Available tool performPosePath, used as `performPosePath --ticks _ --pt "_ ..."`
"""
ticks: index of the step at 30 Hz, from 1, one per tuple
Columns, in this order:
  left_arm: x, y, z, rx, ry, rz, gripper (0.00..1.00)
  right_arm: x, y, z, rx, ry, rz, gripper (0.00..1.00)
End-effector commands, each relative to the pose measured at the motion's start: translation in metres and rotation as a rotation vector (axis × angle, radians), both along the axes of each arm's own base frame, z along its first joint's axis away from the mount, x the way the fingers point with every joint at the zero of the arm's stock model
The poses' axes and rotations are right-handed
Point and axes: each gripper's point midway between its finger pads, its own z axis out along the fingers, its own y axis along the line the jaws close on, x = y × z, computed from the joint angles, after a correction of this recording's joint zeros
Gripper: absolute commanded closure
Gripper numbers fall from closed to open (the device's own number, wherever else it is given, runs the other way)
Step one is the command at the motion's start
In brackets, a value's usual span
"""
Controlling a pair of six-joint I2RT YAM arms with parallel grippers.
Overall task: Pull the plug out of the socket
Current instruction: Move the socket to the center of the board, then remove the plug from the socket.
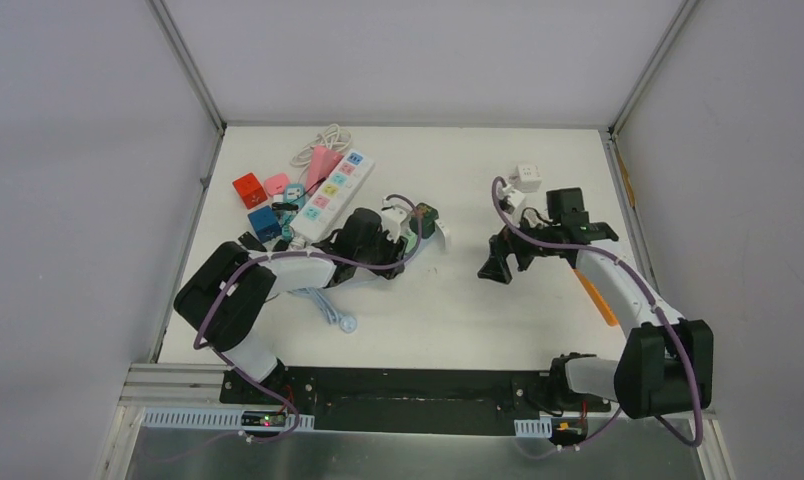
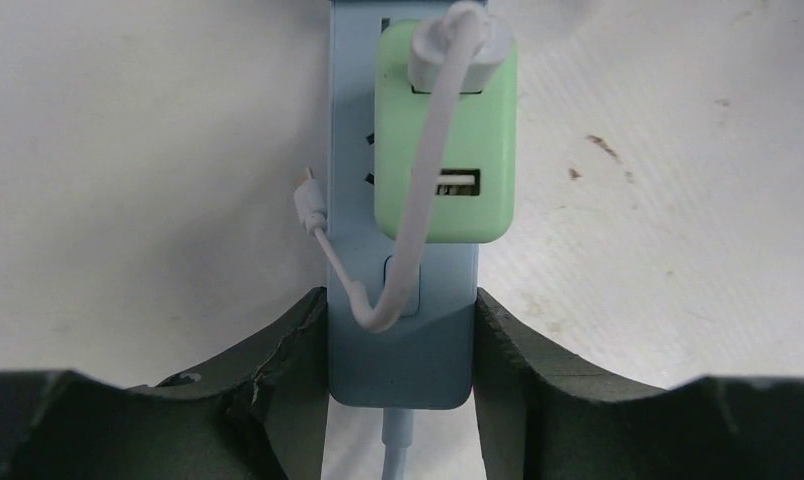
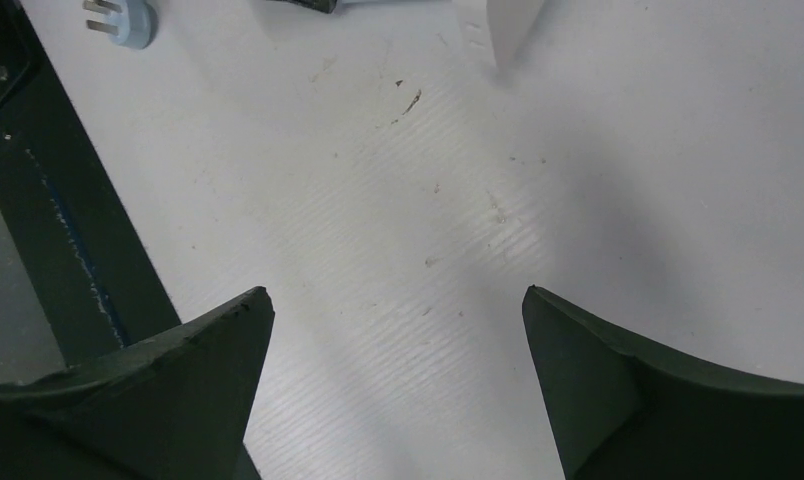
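My left gripper [image 2: 400, 335] is shut on the near end of a light blue socket block [image 2: 398, 360], one finger on each side. A pale green plug adapter [image 2: 446, 150] sits plugged into the block's top face. A white cable [image 2: 418, 240] loops from the adapter down over the block. In the top view the left gripper [image 1: 383, 240] lies at table centre-left, with the adapter [image 1: 425, 219] just beyond it. My right gripper [image 1: 498, 266] is open and empty, to the right of the adapter and apart from it. Its wrist view shows only bare table between its fingertips [image 3: 398, 300].
A long white power strip [image 1: 333, 190] with coloured sockets, a red cube [image 1: 249, 189], a blue cube [image 1: 264, 223] and a coiled white cord lie at the back left. A white adapter [image 1: 527, 178] sits at the back right. An orange tool [image 1: 598, 298] lies by the right arm. A blue plug [image 1: 346, 322] lies near the front.
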Motion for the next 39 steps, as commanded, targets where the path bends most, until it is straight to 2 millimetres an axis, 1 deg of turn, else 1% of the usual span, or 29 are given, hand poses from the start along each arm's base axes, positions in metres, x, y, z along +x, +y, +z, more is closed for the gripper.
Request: performPosePath --ticks 1,3,6,12,14,16,18,19,22,25,27,30,34,39 --pt "-0.040 -0.032 0.007 -0.112 0.103 -0.044 1.00 0.034 0.017 -0.008 -0.089 -0.111 -0.056 0.00" --pt "-0.047 -0.038 0.005 -0.111 0.112 -0.041 1.00 0.043 0.027 -0.009 -0.113 -0.145 -0.078 0.00" --pt "-0.057 -0.047 0.002 -0.114 0.127 -0.041 1.00 0.057 0.038 -0.012 -0.132 -0.152 -0.170 0.00" --pt "-0.065 -0.058 -0.003 -0.129 0.174 -0.036 1.00 0.078 0.044 -0.025 -0.204 -0.226 -0.246 0.01" --pt "-0.068 -0.059 -0.004 -0.129 0.179 -0.038 1.00 0.082 0.044 -0.031 -0.228 -0.225 -0.253 0.04" --pt "-0.068 -0.060 -0.005 -0.131 0.185 -0.034 1.00 0.080 0.047 -0.036 -0.241 -0.210 -0.234 0.10" --pt "-0.069 -0.060 -0.006 -0.132 0.189 -0.030 1.00 0.078 0.050 -0.040 -0.252 -0.211 -0.217 0.21" --pt "-0.070 -0.060 -0.007 -0.131 0.191 -0.032 1.00 0.077 0.051 -0.042 -0.260 -0.215 -0.211 0.24" --pt "-0.070 -0.060 -0.007 -0.130 0.191 -0.035 1.00 0.079 0.054 -0.046 -0.285 -0.232 -0.203 0.46" --pt "-0.071 -0.058 -0.008 -0.123 0.186 -0.034 1.00 0.083 0.052 -0.047 -0.306 -0.237 -0.216 0.64" --pt "-0.072 -0.056 -0.009 -0.116 0.181 -0.037 1.00 0.081 0.051 -0.045 -0.306 -0.245 -0.213 0.72" --pt "-0.073 -0.054 -0.011 -0.102 0.173 -0.048 1.00 0.078 0.050 -0.045 -0.305 -0.246 -0.194 0.87" --pt "-0.073 -0.047 -0.011 -0.070 0.145 -0.058 1.00 0.075 0.046 -0.046 -0.303 -0.212 -0.166 0.99" --pt "-0.073 -0.042 -0.012 -0.057 0.131 -0.055 1.00 0.070 0.038 -0.052 -0.305 -0.180 -0.142 1.00"
